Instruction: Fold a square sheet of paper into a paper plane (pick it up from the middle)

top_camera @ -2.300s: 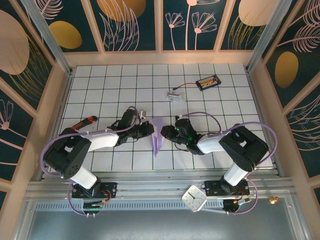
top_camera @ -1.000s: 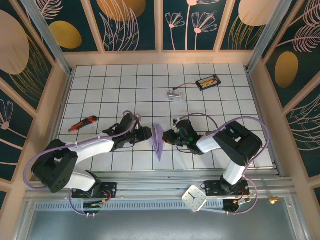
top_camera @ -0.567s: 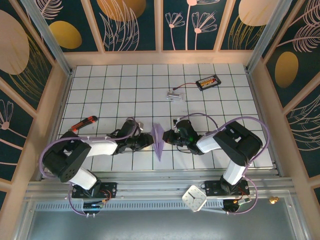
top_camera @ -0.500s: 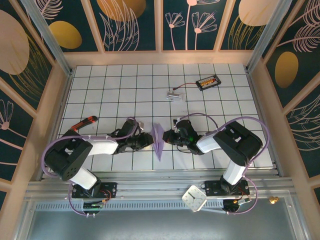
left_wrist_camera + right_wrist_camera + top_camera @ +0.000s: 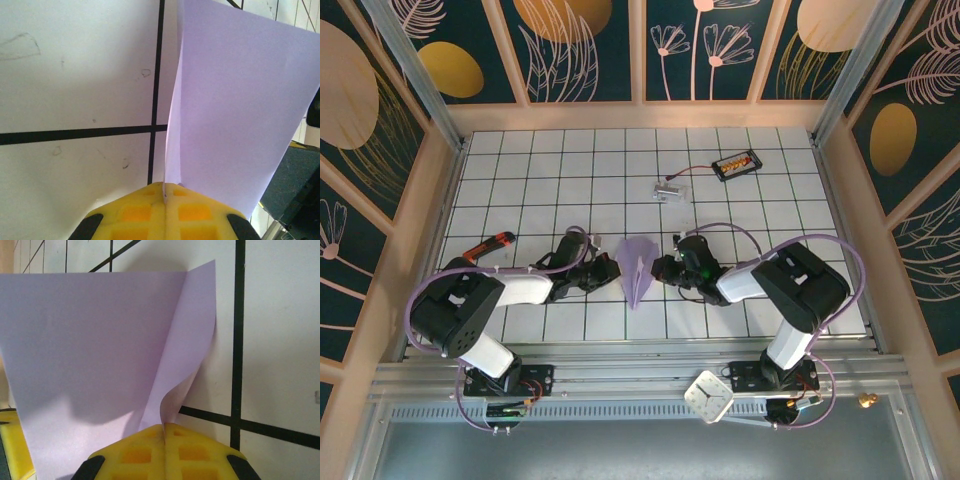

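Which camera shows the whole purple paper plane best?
The top external view. The slim pointed lavender paper plane shows whole there, from wide tail to sharp nose, against the white tiles. The left wrist view shows the plane close up as one flat wing. The right wrist view shows the plane as a wing with a curled edge.

One paper plane [image 5: 638,268], two hands, the left hand [image 5: 611,271] and the right hand [image 5: 660,270], one utility knife [image 5: 488,247], one clear plastic piece [image 5: 668,190], one black-and-orange box [image 5: 735,164], one white clock-like square [image 5: 708,396], one tiled worktop [image 5: 570,170]
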